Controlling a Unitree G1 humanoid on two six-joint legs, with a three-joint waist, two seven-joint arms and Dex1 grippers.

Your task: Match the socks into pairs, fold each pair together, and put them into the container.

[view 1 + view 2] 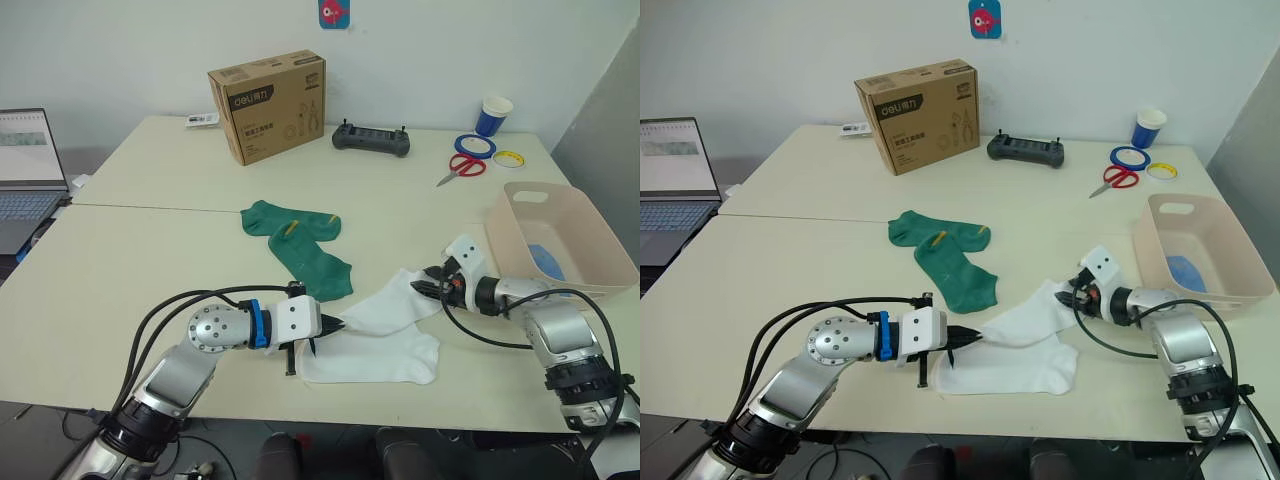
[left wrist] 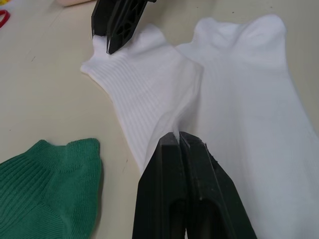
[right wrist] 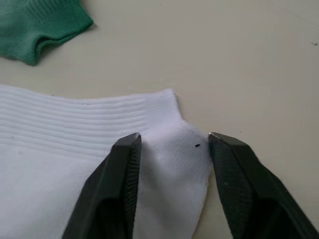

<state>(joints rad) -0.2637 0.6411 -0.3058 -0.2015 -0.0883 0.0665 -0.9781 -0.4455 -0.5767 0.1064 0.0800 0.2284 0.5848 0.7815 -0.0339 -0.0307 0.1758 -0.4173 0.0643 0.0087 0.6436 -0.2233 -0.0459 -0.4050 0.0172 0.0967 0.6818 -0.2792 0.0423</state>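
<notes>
Two white socks lie near the table's front edge. One white sock point(image 1: 385, 310) slants across the other point(image 1: 380, 362), which lies flat. My left gripper point(image 1: 340, 325) is shut on the slanted sock's near end point(image 2: 169, 119). My right gripper point(image 3: 174, 139) is open, its fingers straddling that sock's far corner point(image 3: 179, 149). Two dark green socks point(image 1: 295, 245) overlap further back on the table. The pink-beige container point(image 1: 600, 240) stands at the right with a light blue sock point(image 1: 545, 260) inside it.
A brown cardboard box point(image 1: 268, 105) and a black controller point(image 1: 372, 140) sit at the back. Red scissors point(image 1: 460, 167), tape rolls point(image 1: 475, 146) and a blue cup point(image 1: 494, 115) are at the back right. A laptop point(image 1: 25, 170) is at the far left.
</notes>
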